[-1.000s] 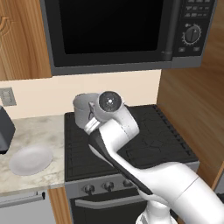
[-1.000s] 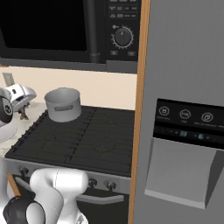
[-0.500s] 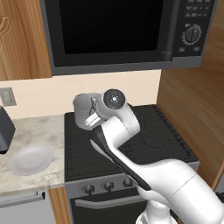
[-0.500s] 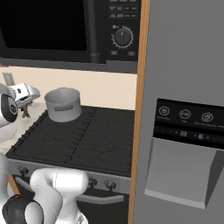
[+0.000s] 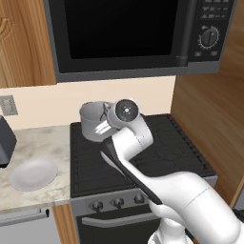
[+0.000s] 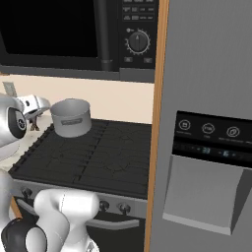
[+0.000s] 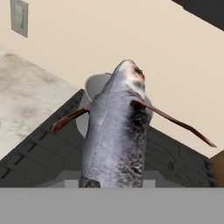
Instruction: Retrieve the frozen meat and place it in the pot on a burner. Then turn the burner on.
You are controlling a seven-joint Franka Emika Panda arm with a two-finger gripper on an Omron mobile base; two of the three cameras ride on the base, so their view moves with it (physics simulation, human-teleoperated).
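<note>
Closed on the frozen meat (image 7: 114, 140), the end effector (image 5: 103, 125) hangs beside the pot (image 5: 93, 121), at the pot's 3 o'clock in the left base view. Through the hand camera the grey piece juts toward the pot's rim (its thin reddish spikes splay to either side). Retrieval looks done; by my reading the drop into the pot is what comes next, and turning on the burner (image 6: 69, 142) is left after that. Count: one pot at the cooktop's 11 o'clock corner, one piece of meat, one white plate (image 5: 33, 173) on the bench (image 5: 28, 143), one microwave (image 5: 133, 35) overhead.
</note>
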